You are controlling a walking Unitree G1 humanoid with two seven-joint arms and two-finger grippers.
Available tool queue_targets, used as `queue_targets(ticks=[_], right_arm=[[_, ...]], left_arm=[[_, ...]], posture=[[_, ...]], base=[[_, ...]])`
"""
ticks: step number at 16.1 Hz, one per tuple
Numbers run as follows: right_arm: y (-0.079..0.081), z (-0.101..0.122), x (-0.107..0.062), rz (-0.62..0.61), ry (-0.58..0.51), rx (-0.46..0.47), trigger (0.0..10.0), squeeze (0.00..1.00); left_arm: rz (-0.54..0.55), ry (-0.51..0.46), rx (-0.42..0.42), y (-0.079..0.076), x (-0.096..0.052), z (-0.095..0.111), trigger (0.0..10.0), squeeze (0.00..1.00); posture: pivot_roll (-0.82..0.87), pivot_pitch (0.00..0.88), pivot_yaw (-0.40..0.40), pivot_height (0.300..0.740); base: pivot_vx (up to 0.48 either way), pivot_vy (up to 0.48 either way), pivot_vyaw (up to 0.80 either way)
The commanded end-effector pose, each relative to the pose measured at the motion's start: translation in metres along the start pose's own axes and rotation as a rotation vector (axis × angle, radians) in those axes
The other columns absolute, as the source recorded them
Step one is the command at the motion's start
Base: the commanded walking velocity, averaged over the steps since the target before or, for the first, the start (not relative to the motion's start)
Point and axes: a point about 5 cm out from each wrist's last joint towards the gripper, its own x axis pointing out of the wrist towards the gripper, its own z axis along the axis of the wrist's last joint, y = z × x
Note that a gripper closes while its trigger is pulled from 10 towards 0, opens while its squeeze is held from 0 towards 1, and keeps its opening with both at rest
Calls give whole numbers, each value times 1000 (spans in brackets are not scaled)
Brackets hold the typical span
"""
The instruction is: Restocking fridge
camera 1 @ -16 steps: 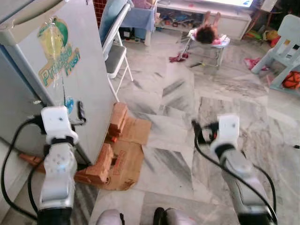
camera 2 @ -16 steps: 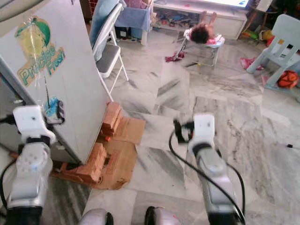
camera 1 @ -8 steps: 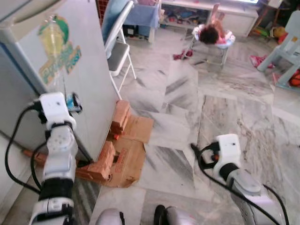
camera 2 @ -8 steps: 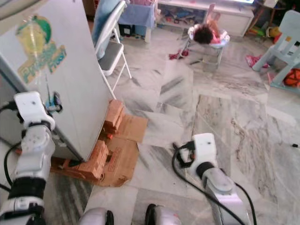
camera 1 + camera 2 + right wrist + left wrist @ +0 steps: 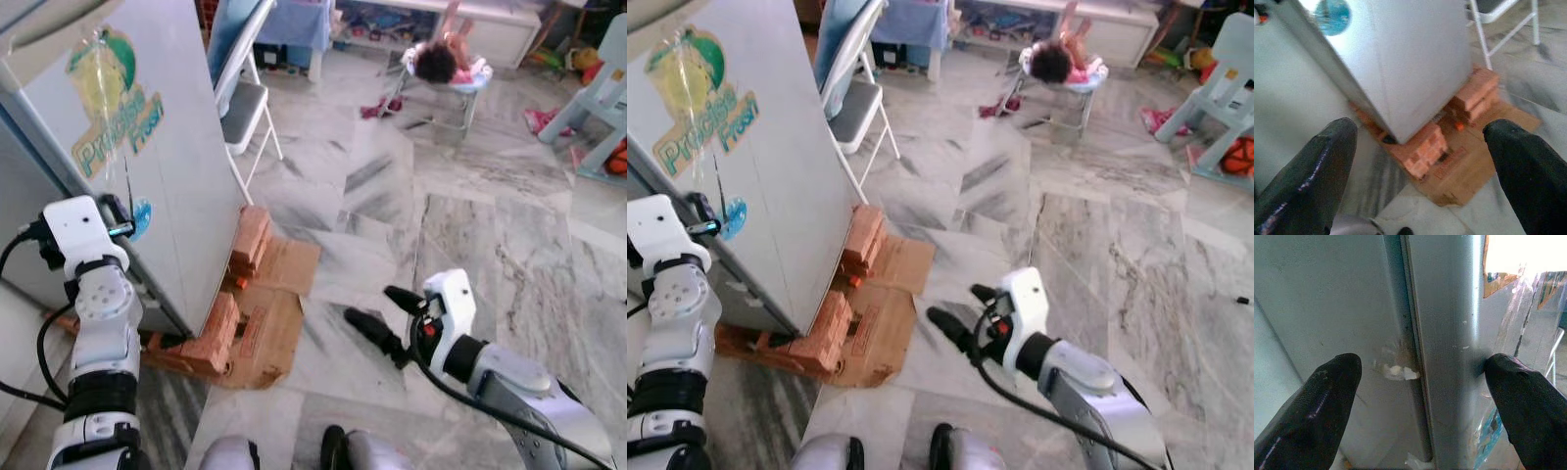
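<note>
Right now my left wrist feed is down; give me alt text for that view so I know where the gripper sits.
The left gripper is open, its two black fingers spread on either side of the fridge's grey vertical door edge, close to the metal. A small whitish scuff marks the seam between them, and a sticker shows on the fridge's door front.

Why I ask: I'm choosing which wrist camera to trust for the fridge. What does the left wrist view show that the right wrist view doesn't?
The left wrist view shows, up close, the vertical seam at the fridge's edge with a small pale smudge beside it, framed by the open left gripper.

The right wrist view shows the base from farther off: the bricks under the fridge, the cardboard beneath them, and folding chair legs, past the open right gripper.

Both show the grey fridge wall.
</note>
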Motion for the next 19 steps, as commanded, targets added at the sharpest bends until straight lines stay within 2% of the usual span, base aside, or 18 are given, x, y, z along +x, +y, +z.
queue_targets(ticks=[1,2,4,5,6,7,9,10,11,12,14,15,16,17,18,19], right_arm=[[0,-1,-2,16,20,-14,10000,0],[0,-1,-1,20,24,-9,10000,0],[1,-3,-4,66,40,37,10000,0],[4,-3,-13,139,56,85,10000,0],[2,1,-17,140,26,67,10000,0],[-5,8,-18,91,-17,43,10000,0],[-9,9,-18,58,-24,16,10000,0],[-12,10,-17,29,-32,5,10000,0],[-14,12,-15,4,-51,1,10000,0],[-17,16,-10,-23,-81,-2,10000,0],[-20,18,-8,-60,-101,-18,10000,0],[-24,18,-7,-104,-113,-22,10000,0],[-29,18,-5,-171,-124,-42,10000,0],[-33,19,-4,-225,-141,-52,10000,0],[-35,20,-3,-250,-150,-63,10000,0],[-36,21,-2,-271,-166,-70,10000,0]], left_arm=[[-2,41,-6,6,-1,-10,10000,0],[-72,95,-37,-1,2,-18,10000,0],[-114,122,-22,-11,12,-18,10000,0],[-162,145,-38,-21,19,-16,10000,0],[-190,142,-32,-27,23,-13,10000,0],[-270,150,-46,-37,26,-10,10000,0],[-368,160,-66,-49,26,-9,10000,0],[-439,178,-76,-58,25,-10,10000,0],[-521,189,-51,-73,20,-11,10000,0],[-667,147,2,-98,7,-8,10000,0],[-827,131,-35,-123,-10,-5,10000,0],[-995,106,-26,-146,-30,-3,10000,0],[-1238,52,-8,-174,-67,1,10000,0],[-1406,13,-12,-189,-96,4,10000,0],[-1453,-21,-21,-193,-110,8,10000,0],[-1470,-46,-42,-195,-116,12,10000,0]], posture=[[79,138,-52,740],[79,137,-55,740],[80,134,-56,740],[77,129,-55,740],[67,123,-54,740],[58,115,-54,740],[55,110,-53,740],[59,108,-51,740],[62,103,-47,740],[63,99,-44,740],[69,90,-45,740],[70,88,-45,740],[73,84,-45,740],[81,77,-44,740],[83,75,-43,740],[88,70,-39,740]], base=[[0,0,0],[0,0,0],[0,0,0],[0,0,0],[0,0,0],[0,0,0],[0,0,0],[0,0,0],[0,0,0],[0,0,0],[0,0,0],[0,0,0],[0,0,0],[0,0,0],[0,0,0],[0,0,0]])
